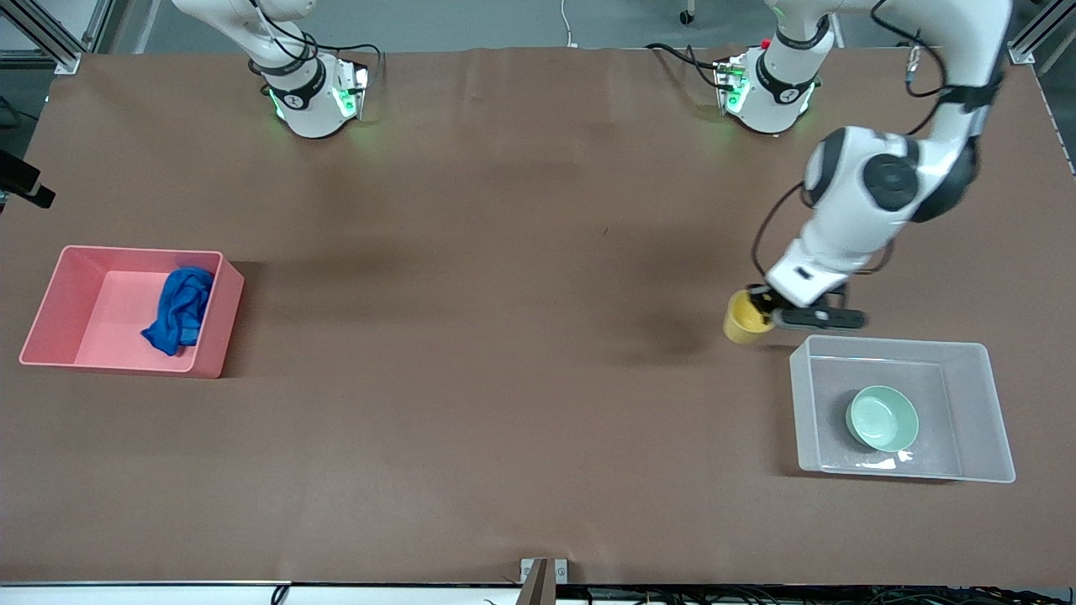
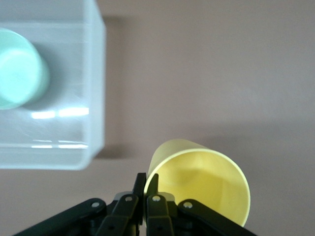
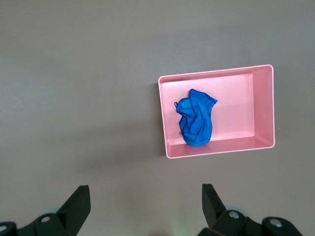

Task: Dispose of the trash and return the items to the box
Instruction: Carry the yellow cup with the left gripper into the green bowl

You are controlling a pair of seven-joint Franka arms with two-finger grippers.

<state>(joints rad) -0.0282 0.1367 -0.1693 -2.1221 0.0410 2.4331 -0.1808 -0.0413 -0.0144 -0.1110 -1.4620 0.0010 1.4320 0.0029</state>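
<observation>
My left gripper [image 1: 763,313] is shut on the rim of the yellow cup [image 1: 745,318] and holds it above the table beside the clear tub [image 1: 979,412]. In the left wrist view the fingers [image 2: 146,183] pinch the cup's wall [image 2: 206,177], one inside and one outside. The mint-green bowl [image 1: 881,418] sits in the tub and also shows in the left wrist view [image 2: 17,73]. The blue rag [image 1: 180,309] lies in the pink bin [image 1: 63,294]. My right gripper [image 3: 145,195] is open and empty, high above the table; only part of it shows at the left edge of the front view.
The pink bin with the rag shows in the right wrist view [image 3: 263,105]. Both arm bases [image 1: 315,97] stand along the table's farthest edge from the front camera. Brown tabletop [image 1: 504,336] spreads between bin and tub.
</observation>
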